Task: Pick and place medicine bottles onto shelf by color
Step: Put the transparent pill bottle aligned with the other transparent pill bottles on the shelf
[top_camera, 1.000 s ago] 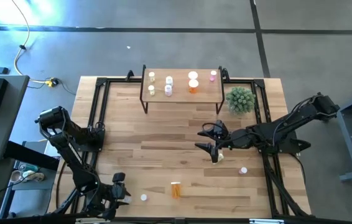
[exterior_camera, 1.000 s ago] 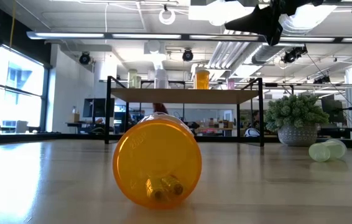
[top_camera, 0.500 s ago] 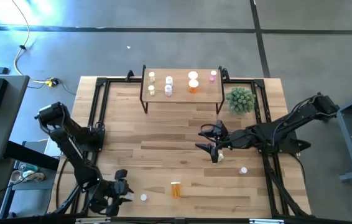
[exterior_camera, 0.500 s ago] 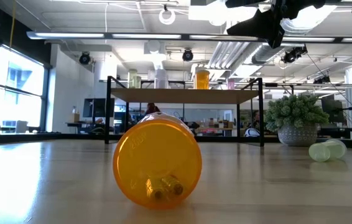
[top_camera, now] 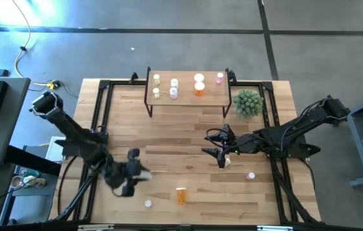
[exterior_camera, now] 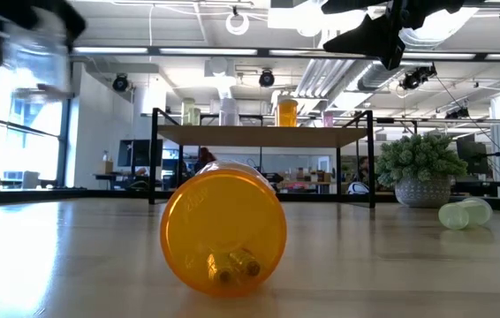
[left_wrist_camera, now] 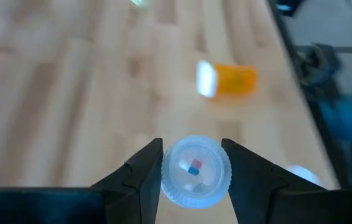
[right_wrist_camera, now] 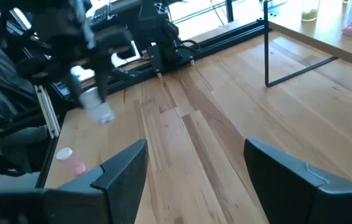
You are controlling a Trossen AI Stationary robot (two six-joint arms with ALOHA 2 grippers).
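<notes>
My left gripper (top_camera: 133, 173) is shut on a clear medicine bottle (left_wrist_camera: 194, 171), lifted over the table's near left part; it also shows from the right wrist view (right_wrist_camera: 95, 102). My right gripper (top_camera: 220, 156) is open and empty, above a yellow-green bottle (top_camera: 228, 161) that lies on its side. An orange bottle (top_camera: 181, 196) lies on its side near the front edge. Two small bottles (top_camera: 148, 203) (top_camera: 251, 175) rest on the table. The shelf (top_camera: 210, 96) at the far middle carries several bottles standing upright. My left gripper pinches the clear bottle between its two fingers (left_wrist_camera: 142, 171), on two opposite sides of its round wall (left_wrist_camera: 166, 174). One round end faces the wrist camera, with pills showing inside. The bottle is lifted clear of the table and hangs tilted below the fingers (right_wrist_camera: 98, 109).
A green spiky plant (top_camera: 247, 102) in a pot stands right of the shelf. Black frame rails (top_camera: 101, 109) run along the table's left and right sides. Bare wood lies between the shelf and the two grippers.
My left gripper has risen from low at the table's near edge and gone toward the far edge and a little to the right, carrying the clear bottle clear of the table. My right gripper has kept still.
</notes>
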